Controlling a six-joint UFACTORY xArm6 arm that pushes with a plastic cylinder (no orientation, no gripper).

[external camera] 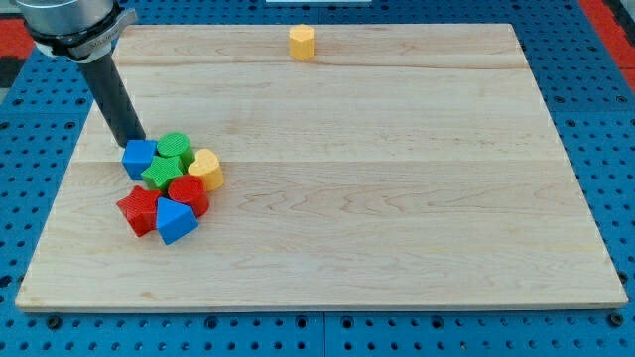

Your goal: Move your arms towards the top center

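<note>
Dark rod, no jaws on this rig, so nothing to open/shut. My tip (136, 143) sits touching the blue plastic block (139, 159) at the top-left edge of a tight cluster: green cylinder (175, 147), green star (164, 173), yellow heart (206, 169), red block (188, 193), red star (139, 209), blue wedge-ish block (176, 219). Looks pushed together, packed w/ no gaps. Target = top center of wooden board (397, 198), well right + up of blue plastic block, near lone yellow hexagonal block (302, 42). Path there looks clear.

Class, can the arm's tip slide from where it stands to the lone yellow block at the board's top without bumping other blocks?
Probably yes. My tip sits at the cluster's upper left, beside the blue block; the wooden board between it and the yellow block shows nothing else.
</note>
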